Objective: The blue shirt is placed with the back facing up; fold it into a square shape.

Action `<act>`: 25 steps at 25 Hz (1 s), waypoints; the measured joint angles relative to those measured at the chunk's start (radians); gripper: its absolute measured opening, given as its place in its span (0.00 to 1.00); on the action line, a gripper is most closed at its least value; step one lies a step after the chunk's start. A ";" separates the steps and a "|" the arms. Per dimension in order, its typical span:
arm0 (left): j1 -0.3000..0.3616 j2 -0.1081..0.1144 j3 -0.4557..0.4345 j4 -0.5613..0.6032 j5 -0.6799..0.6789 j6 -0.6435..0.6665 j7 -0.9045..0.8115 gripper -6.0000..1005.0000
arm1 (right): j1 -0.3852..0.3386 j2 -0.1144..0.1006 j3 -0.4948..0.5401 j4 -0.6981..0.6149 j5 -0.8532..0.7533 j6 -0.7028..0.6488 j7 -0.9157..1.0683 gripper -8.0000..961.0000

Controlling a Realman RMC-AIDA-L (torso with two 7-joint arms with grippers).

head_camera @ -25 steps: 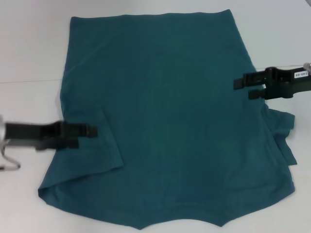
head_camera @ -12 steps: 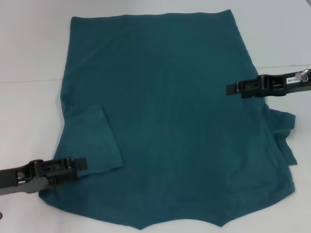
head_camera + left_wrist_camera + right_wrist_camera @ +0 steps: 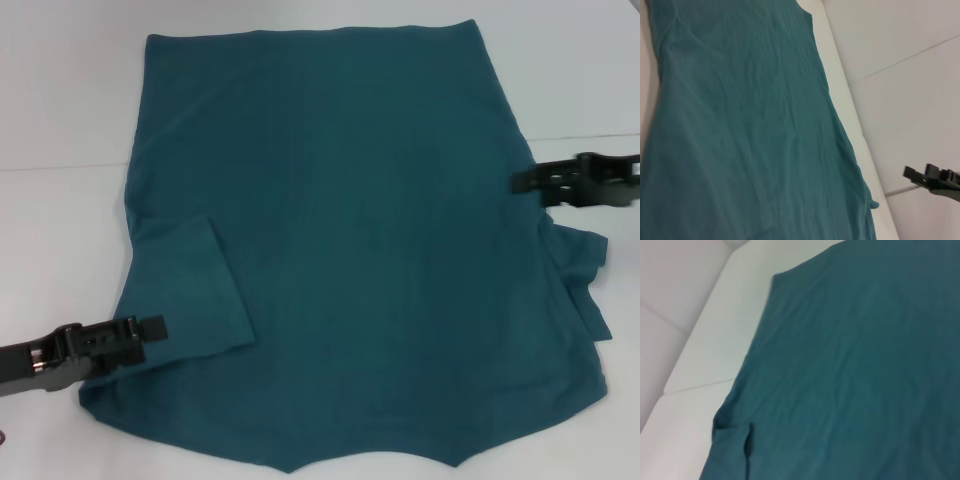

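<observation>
On white table [image 3: 60, 100], blue shirt [image 3: 350, 230] lengthwise away.

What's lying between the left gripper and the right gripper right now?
Only the blue shirt. In the head view its flat back spans the whole stretch from the left gripper to the right gripper, with only the folded left sleeve resting on it.

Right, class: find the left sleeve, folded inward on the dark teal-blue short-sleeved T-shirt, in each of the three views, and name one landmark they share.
Head view: the folded sleeve lies on the shirt's left side, beside the left gripper.
Left wrist view: sleeve not in it; only the shirt's body and the right gripper beyond.
Right wrist view: sleeve at the shirt's far edge.
Shared landmark: the white table's seam.
</observation>
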 joint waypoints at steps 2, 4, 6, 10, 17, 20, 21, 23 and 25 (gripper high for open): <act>-0.001 0.000 -0.001 0.000 -0.001 -0.001 0.000 0.78 | -0.031 -0.025 0.006 -0.016 -0.002 -0.026 0.051 0.79; -0.003 0.000 -0.005 -0.001 -0.003 -0.004 -0.002 0.78 | -0.060 -0.051 0.005 -0.031 -0.016 -0.050 0.097 0.79; -0.004 0.000 -0.009 -0.001 -0.004 -0.012 -0.001 0.78 | -0.080 -0.075 0.006 -0.041 -0.051 -0.073 0.144 0.79; -0.007 0.001 -0.011 0.000 -0.005 -0.031 -0.001 0.78 | -0.111 -0.097 0.020 -0.045 -0.102 -0.086 0.185 0.79; -0.008 -0.002 -0.012 -0.001 -0.007 -0.040 -0.001 0.78 | -0.119 -0.070 0.020 -0.036 -0.160 -0.001 0.175 0.78; -0.006 -0.005 -0.012 -0.001 -0.007 -0.047 -0.006 0.78 | -0.113 -0.045 0.024 -0.031 -0.182 0.044 0.180 0.78; -0.005 -0.006 -0.012 -0.001 -0.007 -0.047 -0.007 0.78 | -0.111 -0.037 0.024 -0.029 -0.183 0.061 0.189 0.78; -0.003 -0.006 -0.012 -0.001 -0.007 -0.048 -0.008 0.78 | -0.107 -0.023 0.024 -0.020 -0.184 0.089 0.204 0.77; -0.003 -0.007 -0.012 -0.001 -0.007 -0.048 -0.010 0.78 | -0.098 -0.010 0.021 -0.001 -0.184 0.121 0.215 0.77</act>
